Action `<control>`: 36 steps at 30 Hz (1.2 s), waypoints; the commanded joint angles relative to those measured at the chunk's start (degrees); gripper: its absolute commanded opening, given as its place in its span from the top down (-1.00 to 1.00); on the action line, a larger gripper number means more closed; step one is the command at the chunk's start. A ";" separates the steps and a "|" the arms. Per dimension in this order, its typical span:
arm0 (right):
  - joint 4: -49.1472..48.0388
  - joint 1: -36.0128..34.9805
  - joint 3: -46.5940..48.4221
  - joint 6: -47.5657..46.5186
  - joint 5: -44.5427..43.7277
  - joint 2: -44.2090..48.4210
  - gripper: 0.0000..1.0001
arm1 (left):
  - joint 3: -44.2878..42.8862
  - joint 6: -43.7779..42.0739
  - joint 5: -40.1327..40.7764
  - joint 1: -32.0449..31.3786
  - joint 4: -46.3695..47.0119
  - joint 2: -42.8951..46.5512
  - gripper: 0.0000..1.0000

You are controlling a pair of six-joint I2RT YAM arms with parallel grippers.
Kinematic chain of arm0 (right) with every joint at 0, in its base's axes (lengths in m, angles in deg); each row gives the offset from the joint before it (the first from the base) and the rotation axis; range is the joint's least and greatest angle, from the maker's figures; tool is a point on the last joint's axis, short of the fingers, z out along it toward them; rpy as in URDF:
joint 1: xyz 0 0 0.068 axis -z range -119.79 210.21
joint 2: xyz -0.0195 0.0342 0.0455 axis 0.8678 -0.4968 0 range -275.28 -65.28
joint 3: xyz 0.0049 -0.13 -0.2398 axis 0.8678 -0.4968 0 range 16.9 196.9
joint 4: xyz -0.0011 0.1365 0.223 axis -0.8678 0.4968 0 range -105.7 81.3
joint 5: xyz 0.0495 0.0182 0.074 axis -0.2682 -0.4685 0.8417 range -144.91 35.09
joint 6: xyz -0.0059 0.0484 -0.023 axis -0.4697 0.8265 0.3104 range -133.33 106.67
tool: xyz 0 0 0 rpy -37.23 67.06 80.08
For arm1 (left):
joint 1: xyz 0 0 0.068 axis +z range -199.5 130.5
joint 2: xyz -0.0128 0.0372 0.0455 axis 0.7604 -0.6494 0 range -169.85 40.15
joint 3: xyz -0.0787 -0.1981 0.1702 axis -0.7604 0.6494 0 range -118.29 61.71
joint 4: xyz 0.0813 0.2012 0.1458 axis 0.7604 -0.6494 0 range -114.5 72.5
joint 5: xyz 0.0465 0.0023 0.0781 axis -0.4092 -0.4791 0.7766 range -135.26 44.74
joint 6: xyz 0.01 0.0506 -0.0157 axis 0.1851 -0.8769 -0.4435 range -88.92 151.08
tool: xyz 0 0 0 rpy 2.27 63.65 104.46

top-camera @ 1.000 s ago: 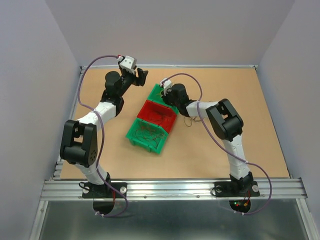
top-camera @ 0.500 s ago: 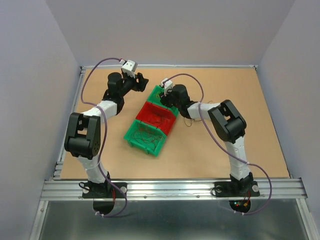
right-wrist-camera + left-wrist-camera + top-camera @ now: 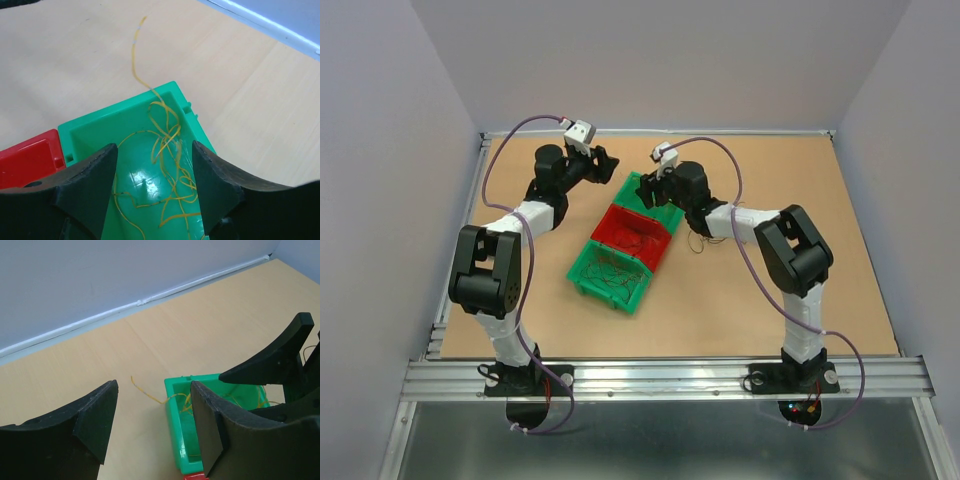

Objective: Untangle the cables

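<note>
Right claw: your right claw (image 3: 153, 146) is hanging over the far green bin (image 3: 120, 111), fingers spread wide and pinching nothing.
Cables under it: yellow wires (image 3: 169, 137) are lying in a loose tangle directly below and between its fingers. One strand is trailing over the rim beyond the tips onto the table (image 3: 60, 55).
Why there (my reading): the bins seem to be taking wires by colour, so the yellow ones are gathering in this one.
Left claw: your left claw (image 3: 152, 385) is hovering off to the right claw's left, also spread and empty, with the same bin just ahead of its tips. It is probably keeping clear so the arms are not crowding.
Bins, counted: three in a diagonal row, two green and one red. The red bin (image 3: 612, 213) is sitting just behind the right claw, and the near green bin (image 3: 588, 270) behind that.
Their contents: thin dark wires (image 3: 638, 238) are showing in both, too fine for you to count.
Stray wires: one small bunch (image 3: 699, 242) is lying on the table behind the right claw, beside its forearm.
Claws, counted: two.
</note>
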 commanded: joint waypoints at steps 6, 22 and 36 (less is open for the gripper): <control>-6.20 2.11 -3.96 5.60 -0.06 3.70 -0.40 | -1.07 -0.32 -3.62 0.05 4.01 0.87 -0.41; -15.79 11.35 -13.90 16.59 13.03 9.06 -0.54 | -7.65 -2.07 -6.52 -0.03 -3.28 -5.28 -0.41; -0.77 6.26 -12.06 12.02 11.81 7.49 -0.23 | -14.86 -2.51 -10.39 -0.30 -11.63 -11.97 -0.10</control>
